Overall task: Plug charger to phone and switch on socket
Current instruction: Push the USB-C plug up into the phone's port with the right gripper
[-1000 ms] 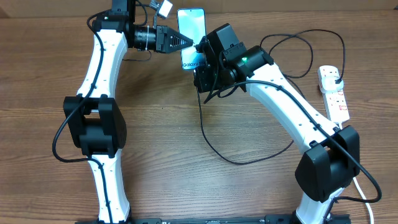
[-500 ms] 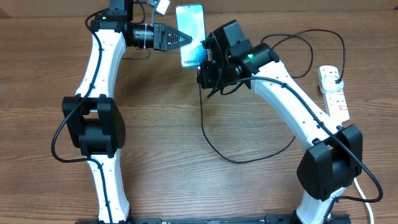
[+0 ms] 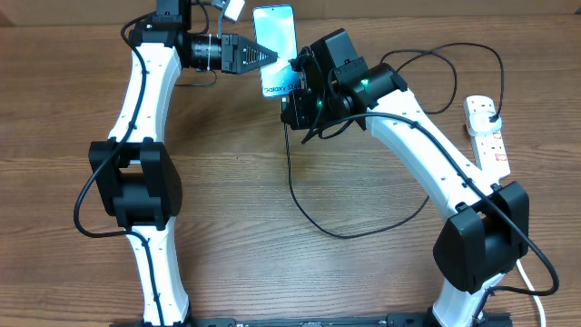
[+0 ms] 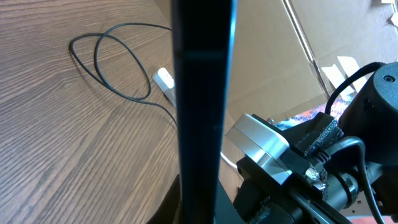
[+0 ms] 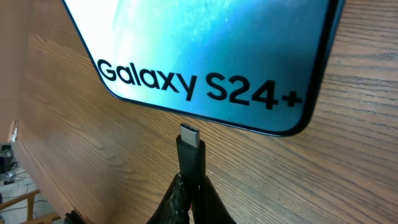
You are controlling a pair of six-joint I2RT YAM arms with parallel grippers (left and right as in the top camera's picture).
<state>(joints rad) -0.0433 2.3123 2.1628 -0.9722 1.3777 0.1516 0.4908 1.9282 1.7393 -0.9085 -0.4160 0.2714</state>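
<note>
The phone, lit light blue with "Galaxy" text at its near end, is held off the table at the back. My left gripper is shut on its left edge. In the left wrist view the phone is a dark edge-on bar rising from the jaws. My right gripper is shut on the charger's black connector. The connector's tip points at the phone's bottom edge with a small gap. The black cable loops over the table to the white socket at the right.
The cable's far loop lies behind the right arm, near the socket. The socket's thick white cord runs off the front right. A cardboard wall stands beyond the table's back edge.
The left gripper has carried the phone slightly left and toward the back. The right gripper held the connector almost still, keeping it just below the phone's bottom end.
</note>
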